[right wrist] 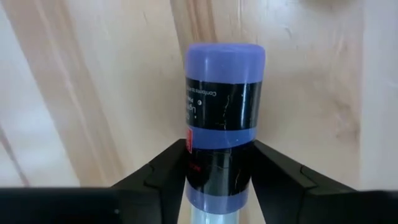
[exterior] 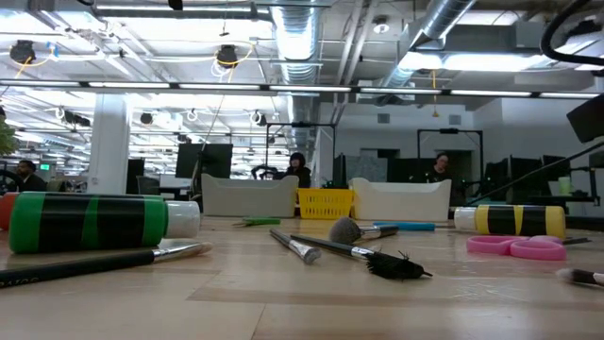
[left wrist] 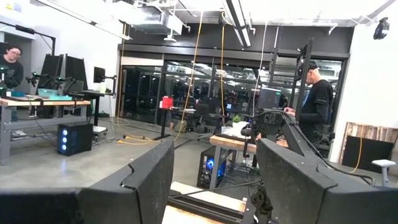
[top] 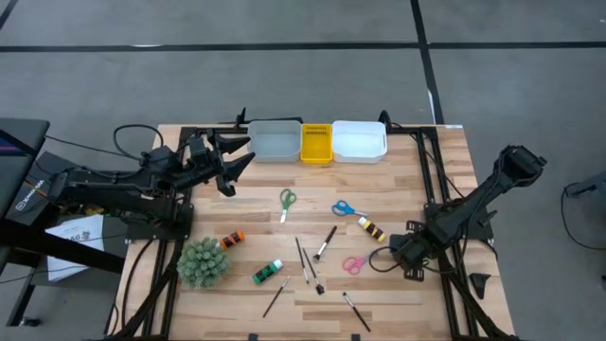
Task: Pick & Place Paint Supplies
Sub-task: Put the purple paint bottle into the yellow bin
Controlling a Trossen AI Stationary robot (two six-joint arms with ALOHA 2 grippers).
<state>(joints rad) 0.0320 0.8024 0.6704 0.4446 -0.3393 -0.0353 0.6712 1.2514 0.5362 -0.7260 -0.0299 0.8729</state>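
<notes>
My right gripper (top: pixel 409 258) stands at the table's right side, pointing down, shut on a blue paint bottle (right wrist: pixel 224 106) that lies on the wood; the gripper hides the bottle in the high view. My left gripper (top: pixel 235 163) hangs open and raised at the far left, with nothing between its fingers (left wrist: pixel 214 168). Lying loose on the table are a yellow bottle (top: pixel 371 228), an orange bottle (top: pixel 232 240), a green bottle (top: pixel 267 272), green scissors (top: pixel 287 201), blue scissors (top: pixel 346 208), pink scissors (top: pixel 353 264) and several brushes (top: pixel 325 243). My right gripper has the blue bottle's two long sides (right wrist: pixel 193 163) between its two fingers, toward the pale cap end. The fingers (right wrist: pixel 158 171) come from above, pointing down, and lie across the bottle. The bottle lies flat on the table.
A grey tray (top: pixel 275 142), a yellow tray (top: pixel 316 142) and a white tray (top: pixel 359 140) stand in a row at the far edge. A spiky green plant ball (top: pixel 204 262) sits near the front left. Black frame rails run along both sides of the table.
</notes>
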